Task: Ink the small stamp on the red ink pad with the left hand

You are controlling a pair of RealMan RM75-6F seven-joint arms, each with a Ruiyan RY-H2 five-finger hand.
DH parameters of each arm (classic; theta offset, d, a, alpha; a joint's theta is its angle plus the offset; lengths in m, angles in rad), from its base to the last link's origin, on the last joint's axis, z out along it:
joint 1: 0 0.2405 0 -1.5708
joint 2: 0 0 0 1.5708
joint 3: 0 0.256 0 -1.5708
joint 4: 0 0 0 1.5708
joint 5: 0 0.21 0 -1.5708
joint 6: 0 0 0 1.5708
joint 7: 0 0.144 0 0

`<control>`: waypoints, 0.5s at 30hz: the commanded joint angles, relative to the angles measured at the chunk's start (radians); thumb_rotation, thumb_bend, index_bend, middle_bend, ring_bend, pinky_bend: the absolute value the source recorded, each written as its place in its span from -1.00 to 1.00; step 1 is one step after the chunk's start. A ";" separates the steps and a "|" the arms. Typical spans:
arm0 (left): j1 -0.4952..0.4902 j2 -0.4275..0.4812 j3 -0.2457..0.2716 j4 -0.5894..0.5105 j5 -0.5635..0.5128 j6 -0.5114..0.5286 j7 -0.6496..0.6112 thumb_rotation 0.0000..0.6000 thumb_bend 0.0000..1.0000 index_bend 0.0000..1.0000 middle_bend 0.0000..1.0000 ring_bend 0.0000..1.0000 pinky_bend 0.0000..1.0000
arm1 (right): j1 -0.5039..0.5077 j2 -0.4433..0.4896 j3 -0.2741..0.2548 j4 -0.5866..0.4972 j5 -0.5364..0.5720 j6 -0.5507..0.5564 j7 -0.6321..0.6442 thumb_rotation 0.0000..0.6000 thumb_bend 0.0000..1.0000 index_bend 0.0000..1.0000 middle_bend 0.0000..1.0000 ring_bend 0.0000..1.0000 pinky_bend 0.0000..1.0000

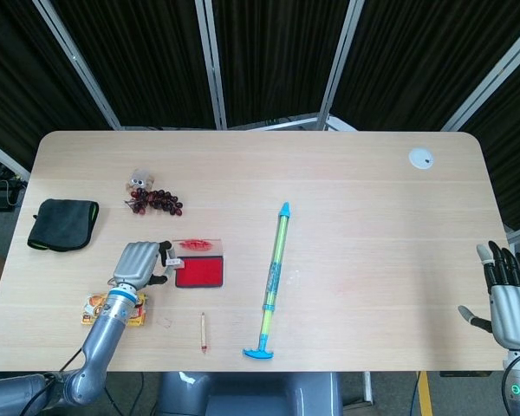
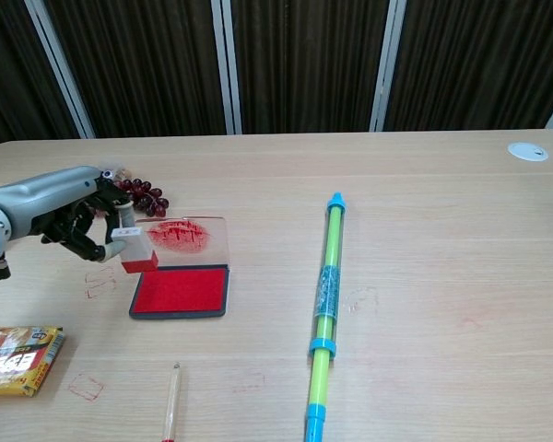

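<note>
The small stamp (image 2: pixel 133 248) is grasped in the fingers of the left hand (image 2: pixel 83 224) and is held above the table, its red base tilted, just at the far left corner of the red ink pad (image 2: pixel 180 290). The clear lid (image 2: pixel 182 236) is seen just right of this hand. Far to the right, the right hand (image 1: pixel 508 299) is kept released, with fingers apart.
</note>
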 commanded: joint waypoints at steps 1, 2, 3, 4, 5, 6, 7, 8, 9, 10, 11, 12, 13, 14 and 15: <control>-0.048 -0.015 0.001 0.015 -0.033 -0.070 0.023 1.00 -0.25 0.02 0.10 0.53 0.65 | 0.001 0.000 0.001 0.002 0.003 -0.003 0.001 1.00 -1.00 -1.00 -1.00 -1.00 -1.00; -0.058 -0.020 0.001 0.025 -0.042 -0.086 0.022 1.00 -0.25 0.02 0.10 0.53 0.65 | 0.001 -0.001 0.002 0.003 0.005 -0.004 0.001 1.00 -1.00 -1.00 -1.00 -1.00 -1.00; -0.067 -0.028 0.002 0.036 -0.048 -0.095 0.024 1.00 -0.25 0.02 0.10 0.53 0.65 | 0.002 -0.001 0.003 0.004 0.009 -0.006 0.001 1.00 -1.00 -1.00 -1.00 -1.00 -1.00; -0.071 -0.033 0.001 0.042 -0.052 -0.097 0.025 1.00 -0.25 0.02 0.10 0.53 0.65 | 0.002 -0.001 0.003 0.004 0.010 -0.006 0.001 1.00 -1.00 -1.00 -1.00 -1.00 -1.00; -0.080 -0.045 0.002 0.055 -0.059 -0.100 0.028 1.00 -0.25 0.02 0.10 0.53 0.65 | 0.003 -0.001 0.004 0.005 0.013 -0.008 0.001 1.00 -1.00 -1.00 -1.00 -1.00 -1.00; -0.085 -0.054 0.001 0.065 -0.067 -0.101 0.030 1.00 -0.25 0.02 0.10 0.53 0.65 | 0.003 -0.001 0.005 0.005 0.015 -0.009 0.001 1.00 -1.00 -1.00 -1.00 -1.00 -1.00; -0.090 -0.061 0.000 0.071 -0.076 -0.101 0.032 1.00 -0.25 0.02 0.10 0.53 0.65 | 0.003 -0.001 0.007 0.006 0.017 -0.009 0.002 1.00 -1.00 -1.00 -1.00 -1.00 -1.00; -0.096 -0.069 0.001 0.079 -0.084 -0.098 0.038 1.00 -0.25 0.02 0.10 0.53 0.65 | 0.004 -0.001 0.008 0.007 0.020 -0.010 0.004 1.00 -1.00 -1.00 -1.00 -1.00 -1.00; -0.099 -0.074 0.002 0.085 -0.089 -0.094 0.042 1.00 -0.25 0.03 0.10 0.53 0.65 | 0.004 -0.001 0.009 0.007 0.023 -0.011 0.006 1.00 -1.00 -1.00 -1.00 -1.00 -1.00; -0.102 -0.079 0.004 0.089 -0.097 -0.091 0.047 1.00 -0.25 0.03 0.10 0.53 0.65 | 0.004 0.000 0.010 0.009 0.026 -0.013 0.007 1.00 -1.00 -1.00 -1.00 -1.00 -1.00; -0.104 -0.080 0.005 0.091 -0.101 -0.089 0.048 1.00 -0.25 0.03 0.10 0.53 0.65 | 0.005 0.000 0.011 0.010 0.028 -0.014 0.009 1.00 -1.00 -1.00 -1.00 -1.00 -1.00; -0.106 -0.080 0.006 0.092 -0.103 -0.088 0.048 1.00 -0.25 0.03 0.10 0.53 0.65 | 0.005 0.000 0.012 0.011 0.029 -0.016 0.010 1.00 -1.00 -1.00 -1.00 -1.00 -1.00; -0.107 -0.081 0.007 0.093 -0.104 -0.086 0.048 1.00 -0.25 0.03 0.10 0.53 0.65 | 0.005 0.000 0.012 0.012 0.031 -0.017 0.011 1.00 -1.00 -1.00 -1.00 -1.00 -1.00; -0.108 -0.081 0.010 0.094 -0.105 -0.085 0.048 1.00 -0.25 0.03 0.10 0.53 0.65 | 0.006 0.000 0.012 0.013 0.033 -0.018 0.011 1.00 -1.00 -1.00 -1.00 -1.00 -1.00; -0.109 -0.081 0.013 0.095 -0.110 -0.085 0.048 1.00 -0.25 0.03 0.10 0.53 0.65 | 0.006 0.000 0.013 0.015 0.035 -0.021 0.012 1.00 -1.00 -1.00 -1.00 -1.00 -1.00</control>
